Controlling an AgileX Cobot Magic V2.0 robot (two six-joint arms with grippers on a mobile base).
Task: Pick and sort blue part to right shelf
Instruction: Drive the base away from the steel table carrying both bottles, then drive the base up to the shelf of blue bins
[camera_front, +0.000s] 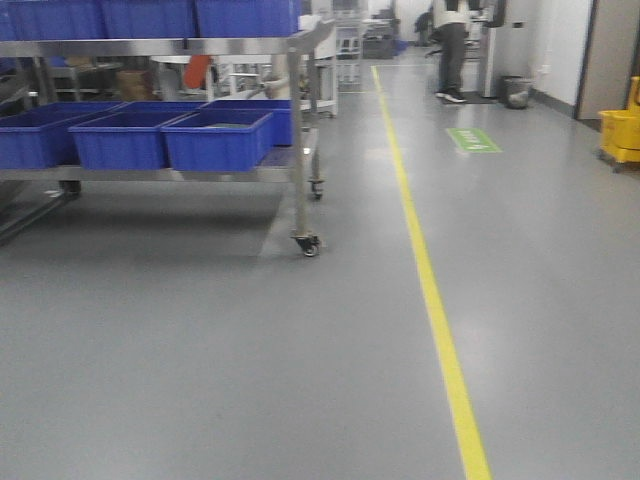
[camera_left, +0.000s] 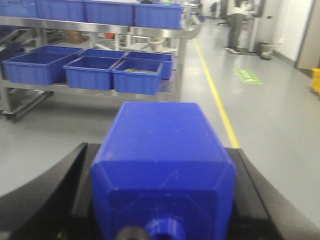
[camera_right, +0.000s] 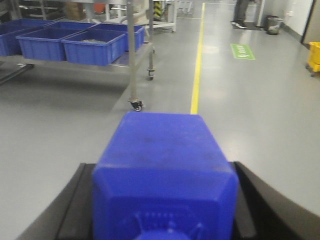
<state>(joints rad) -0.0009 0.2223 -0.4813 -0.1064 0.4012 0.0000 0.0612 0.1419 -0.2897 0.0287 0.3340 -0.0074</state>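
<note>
The blue part (camera_right: 162, 145) sits clamped in the right end effector (camera_right: 161, 170), its black fingers (camera_right: 75, 200) pressed on opposite flat sides, cap end toward the camera. It looks like rigid moulded plastic, probably light and somewhat slick, so the broad flat flanks suit a grasp better than the neck. The left end effector (camera_left: 162, 150) likewise grips a second blue block (camera_left: 165, 155), though blur makes the two hard to tell apart. A wheeled shelf (camera_front: 300, 45) with blue bins (camera_front: 215, 140) stands ahead to the left.

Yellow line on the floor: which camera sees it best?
The front-facing view: the yellow line runs unblocked from the bottom edge far down the hall. In the left wrist view the black right-hand finger hides its near stretch; in the right wrist view the right blue block does the same.
</note>
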